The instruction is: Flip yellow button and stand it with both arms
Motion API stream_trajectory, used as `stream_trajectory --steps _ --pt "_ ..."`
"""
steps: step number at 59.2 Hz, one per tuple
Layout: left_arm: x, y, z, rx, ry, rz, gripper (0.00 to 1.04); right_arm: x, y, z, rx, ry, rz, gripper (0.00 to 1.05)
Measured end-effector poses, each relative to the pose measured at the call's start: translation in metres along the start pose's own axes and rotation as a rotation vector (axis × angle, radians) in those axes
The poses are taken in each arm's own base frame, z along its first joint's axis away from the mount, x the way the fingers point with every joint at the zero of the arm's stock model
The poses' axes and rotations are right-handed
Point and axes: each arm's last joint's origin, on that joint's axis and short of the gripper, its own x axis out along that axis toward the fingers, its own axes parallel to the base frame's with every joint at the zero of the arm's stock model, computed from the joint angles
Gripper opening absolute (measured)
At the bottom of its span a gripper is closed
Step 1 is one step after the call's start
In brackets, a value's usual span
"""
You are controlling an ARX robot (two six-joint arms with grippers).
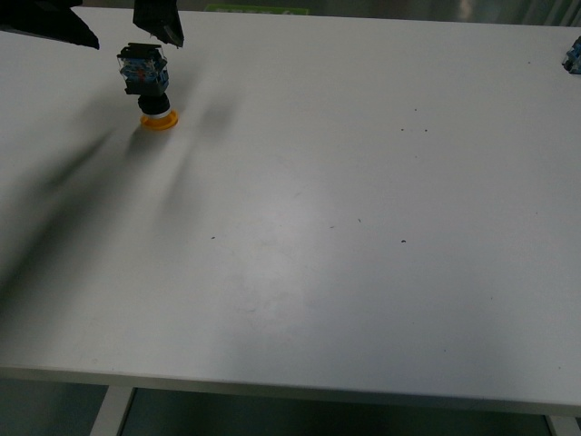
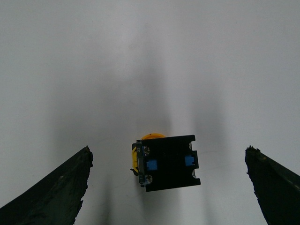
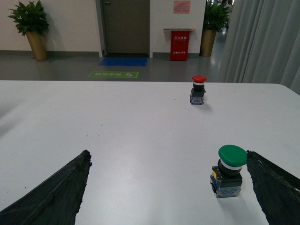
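Observation:
The yellow button (image 1: 150, 89) stands upside down on its yellow-orange cap at the table's far left, black block with blue details on top. My left gripper (image 1: 123, 27) hangs open just above it, one finger either side. From the left wrist I look down on the button's block (image 2: 168, 163), a sliver of yellow cap showing behind it, well apart from both fingers (image 2: 56, 192). My right gripper (image 3: 168, 187) is open by the green button and is out of the front view.
A green button (image 3: 228, 169) stands upright close to one right finger (image 3: 276, 187). A red button (image 3: 198, 89) stands farther off. A bluish block (image 1: 572, 54) sits at the table's far right edge. White table (image 1: 318, 227) spreads between.

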Motion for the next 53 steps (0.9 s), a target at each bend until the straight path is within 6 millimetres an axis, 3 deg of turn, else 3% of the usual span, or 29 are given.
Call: stream_trajectory --steps 42,46,53 --pt "0.014 -0.001 0.0 -0.011 0.044 0.001 0.98 0.0 0.0 0.0 0.0 0.0 0.0 0.97" --pt "0.016 -0.001 -0.001 -0.013 0.05 0.004 0.92 0.0 0.0 0.0 0.0 0.0 0.0 0.97" --pt "0.018 0.0 -0.002 -0.015 0.057 0.001 0.72 0.0 0.0 0.0 0.0 0.0 0.0 0.97"
